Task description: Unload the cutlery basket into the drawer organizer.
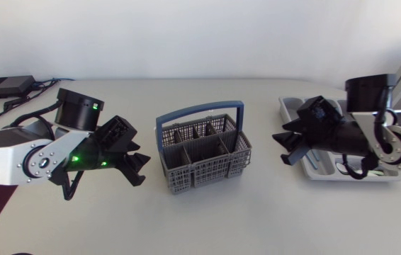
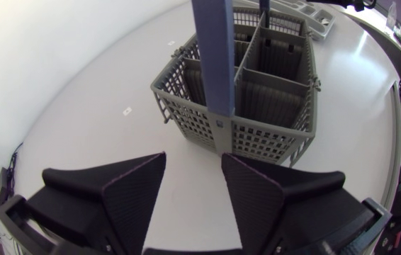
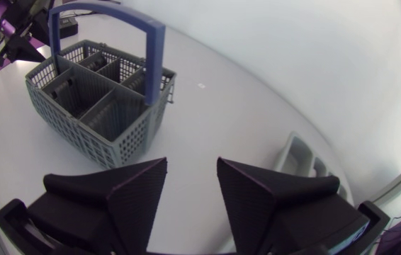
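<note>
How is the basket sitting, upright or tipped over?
Upright: the basket sits flat on the table, blue handle arching above.

Left gripper (image 2: 193, 161): wedge fingers (image 2: 133, 188) spread apart, white table (image 2: 80, 85) showing in the gap. Grey cutlery basket (image 2: 264, 131) just ahead, upright, short end toward gripper, not touching fingers. Blue handle (image 2: 213, 49) rises over basket middle. Dark dividers split interior into compartments. Grey drawer organizer (image 2: 322, 17) beyond basket, mostly hidden.

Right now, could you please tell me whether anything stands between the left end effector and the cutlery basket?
Nothing visible does. Only bare table lies between the open left end effector and the near wall of the basket; the blue handle rises above that wall.
</note>
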